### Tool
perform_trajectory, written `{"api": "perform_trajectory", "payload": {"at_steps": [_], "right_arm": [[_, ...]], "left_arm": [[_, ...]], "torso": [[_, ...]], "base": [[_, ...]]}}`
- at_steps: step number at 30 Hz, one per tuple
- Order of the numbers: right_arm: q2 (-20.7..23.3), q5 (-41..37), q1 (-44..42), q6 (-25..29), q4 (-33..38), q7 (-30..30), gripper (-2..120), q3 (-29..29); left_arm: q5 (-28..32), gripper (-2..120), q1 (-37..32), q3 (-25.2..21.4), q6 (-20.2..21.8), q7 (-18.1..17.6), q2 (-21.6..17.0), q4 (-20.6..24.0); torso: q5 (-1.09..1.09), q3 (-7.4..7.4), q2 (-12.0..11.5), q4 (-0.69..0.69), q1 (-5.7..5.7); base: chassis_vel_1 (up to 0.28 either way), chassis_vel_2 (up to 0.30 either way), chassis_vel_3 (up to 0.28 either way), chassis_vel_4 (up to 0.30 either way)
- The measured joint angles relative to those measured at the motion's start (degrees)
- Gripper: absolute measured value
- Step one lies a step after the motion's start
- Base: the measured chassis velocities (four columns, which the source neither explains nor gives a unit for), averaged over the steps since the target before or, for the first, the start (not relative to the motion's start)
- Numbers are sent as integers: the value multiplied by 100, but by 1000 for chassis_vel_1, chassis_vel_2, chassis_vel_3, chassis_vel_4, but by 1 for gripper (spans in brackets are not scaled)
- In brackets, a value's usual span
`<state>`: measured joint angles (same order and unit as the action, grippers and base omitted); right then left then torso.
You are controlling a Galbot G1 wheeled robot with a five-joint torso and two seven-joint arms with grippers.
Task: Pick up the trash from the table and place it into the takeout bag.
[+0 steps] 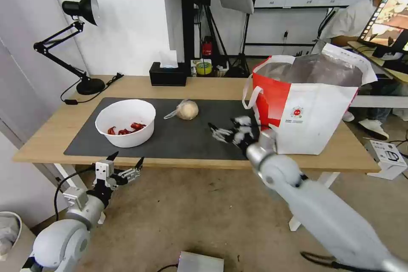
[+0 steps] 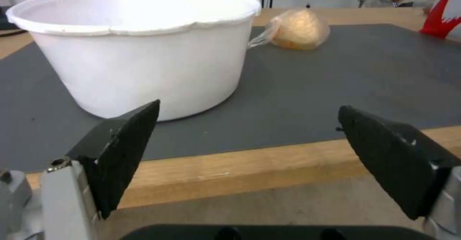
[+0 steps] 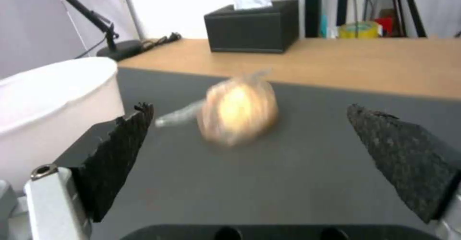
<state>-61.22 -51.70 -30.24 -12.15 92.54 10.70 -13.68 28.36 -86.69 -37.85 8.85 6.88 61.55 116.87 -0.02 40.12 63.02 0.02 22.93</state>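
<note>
Your right gripper point(image 3: 250, 139) hangs wide open over the dark mat point(image 1: 191, 136), facing the tan ball wrapped in clear plastic point(image 3: 237, 108) near the table's point(image 1: 212, 85) centre, right of the white bowl point(image 1: 125, 122). Judge it light, soft and slick; pinch the body gently, not the loose film tail. The takeout bag point(image 1: 316, 110) stands right. Your left gripper point(image 1: 125, 165) waits open off the near edge.

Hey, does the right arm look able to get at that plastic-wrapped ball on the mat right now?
Probably yes. The right gripper hangs open over the mat, facing the wrapped ball, with bare mat between them. The bowl stands off to one side.
</note>
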Motion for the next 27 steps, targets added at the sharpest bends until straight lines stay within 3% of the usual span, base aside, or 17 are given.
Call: {"api": "perform_trajectory", "payload": {"at_steps": [6, 14, 17, 27], "right_arm": [[-738, -165, 1009, -141, -1401, 20, 100, -521], [-1423, -326, 1688, -321, -2649, -60, 100, -622], [-1902, -390, 2044, -488, -3318, -134, 100, -588], [-2494, -120, 2440, -986, -4230, -93, 100, -524]], "left_arm": [[-19, 100, -23, -18, -8, 1, 61, -17], [-33, 100, -9, -6, -15, 0, 81, -41], [-34, 100, 6, 2, -16, 0, 82, -41], [-29, 100, -1, -21, -89, 0, 55, -60]], "torso": [[1, 0, 0, -1, 0], [0, 0, 0, -2, 0], [0, -1, 0, 0, 0], [0, -1, 0, -2, -1]], "base": [[0, 0, 0, 0], [0, 0, 0, 0], [0, 0, 0, 0], [0, 0, 0, 0]]}}
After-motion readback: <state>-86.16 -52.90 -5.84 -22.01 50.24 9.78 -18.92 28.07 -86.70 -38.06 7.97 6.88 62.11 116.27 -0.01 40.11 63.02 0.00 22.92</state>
